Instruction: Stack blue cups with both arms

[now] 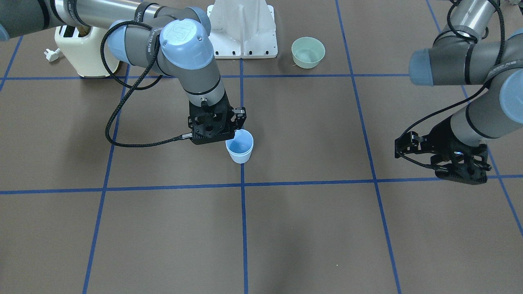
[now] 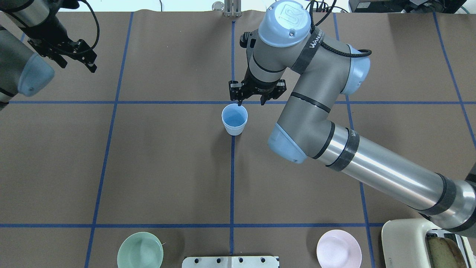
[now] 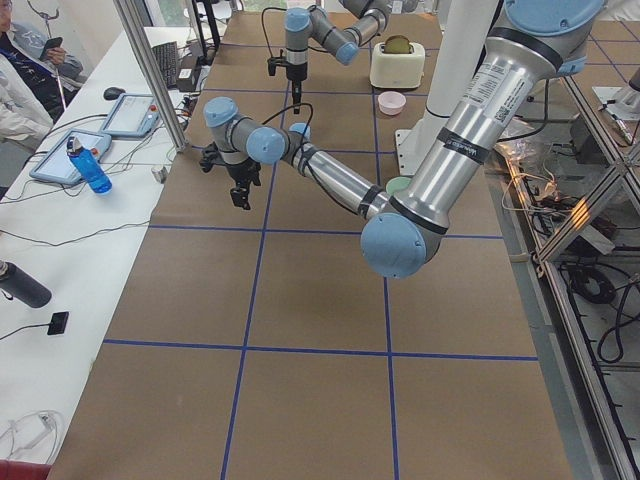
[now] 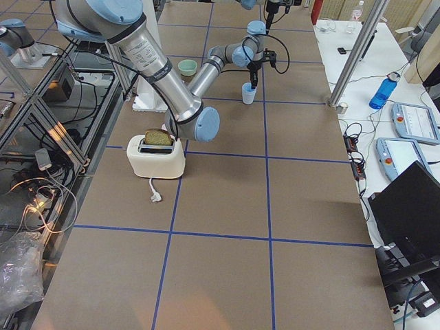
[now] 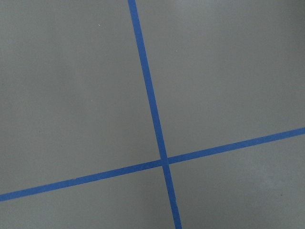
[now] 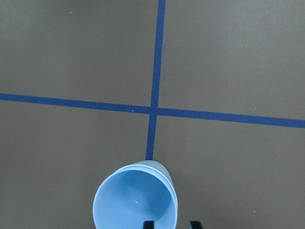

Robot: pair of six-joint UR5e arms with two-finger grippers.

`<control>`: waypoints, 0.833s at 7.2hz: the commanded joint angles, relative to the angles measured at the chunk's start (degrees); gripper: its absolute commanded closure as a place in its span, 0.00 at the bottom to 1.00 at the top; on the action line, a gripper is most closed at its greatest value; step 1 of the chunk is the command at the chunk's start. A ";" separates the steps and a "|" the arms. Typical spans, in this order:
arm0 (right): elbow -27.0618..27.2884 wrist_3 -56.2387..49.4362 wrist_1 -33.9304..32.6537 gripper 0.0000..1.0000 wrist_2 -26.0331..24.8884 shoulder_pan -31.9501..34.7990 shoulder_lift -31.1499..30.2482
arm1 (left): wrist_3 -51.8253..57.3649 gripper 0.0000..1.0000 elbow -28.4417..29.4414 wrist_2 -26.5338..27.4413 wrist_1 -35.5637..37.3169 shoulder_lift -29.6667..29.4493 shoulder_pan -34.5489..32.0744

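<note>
Blue cups [image 2: 234, 120] just below the right gripper [image 2: 251, 103], its jaws parted astride the stack's rim, one tip inside, cups seemingly nested, upright at frame centre on the tabletop [image 2: 167, 167], left gripper [image 2: 77, 67] spread, empty, far upper left

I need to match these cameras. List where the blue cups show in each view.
Front-facing: blue cups centre.
Overhead: cups centre, upper half.
Exterior left: too small to tell.
Exterior right: cups top centre.
Left wrist: not in it.
Right wrist: cups at bottom edge.
Landmark: the blue tape line they stand on.
</note>
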 commanded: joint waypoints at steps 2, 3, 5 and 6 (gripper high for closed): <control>4.73 -1.81 0.15 0.00 7.89 10.37 -7.83 | 6.29 0.02 0.29 -0.09 0.93 0.30 -4.14; 5.17 -2.69 0.32 0.00 6.63 12.51 -9.24 | 10.31 0.02 0.38 -0.17 1.37 1.96 -5.90; 6.48 -3.40 0.59 0.00 4.27 16.21 -14.41 | 20.93 0.02 4.05 -0.52 1.28 3.98 -10.98; 7.88 -3.58 0.50 0.00 1.89 18.57 -18.36 | 25.51 0.02 5.90 -0.53 1.37 4.26 -13.45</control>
